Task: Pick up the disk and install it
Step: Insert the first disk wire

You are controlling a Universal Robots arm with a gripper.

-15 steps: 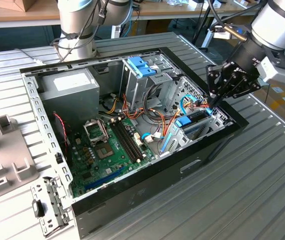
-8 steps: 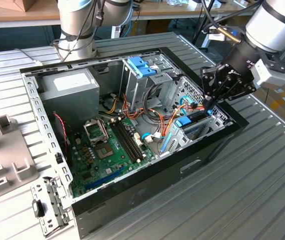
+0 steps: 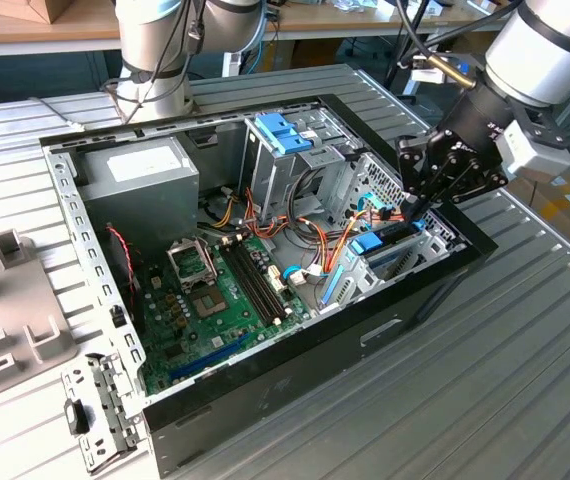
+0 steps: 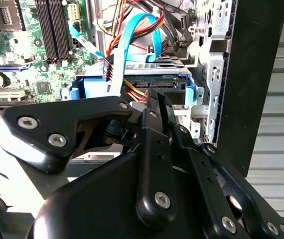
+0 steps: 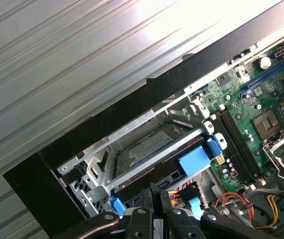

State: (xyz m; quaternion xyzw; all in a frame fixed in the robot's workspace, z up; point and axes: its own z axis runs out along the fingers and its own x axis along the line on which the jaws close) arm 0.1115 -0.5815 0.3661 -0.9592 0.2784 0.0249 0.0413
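Ribbed grey metal covers the bench (image 3: 525,350), and an open black computer case (image 3: 295,370) lies on its side on it, its inside facing up. At the far left of the case sits a grey power supply (image 3: 135,180); the green motherboard (image 3: 215,300) fills the near left part. On the exterior view's right, the arm reaches down into the case, and the gripper (image 3: 413,205) hangs just over the drive bay at the case's right end. In both wrist views its black fingers (image 4: 154,107) stand nearly closed, most likely with something thin between them. The disk (image 5: 149,149) lies flat inside the metal drive cage (image 5: 132,144) at that right end, next to the case's black wall, its label partly seen under a cross bar. Blue plastic rails (image 5: 194,160) sit along its side. In the second wrist view a light-blue flat cable (image 4: 129,37) and bundled coloured wires run to the disk's end just past the fingertips. Outside the case, a loose metal bracket (image 3: 95,410) rests on the bench at the near left.
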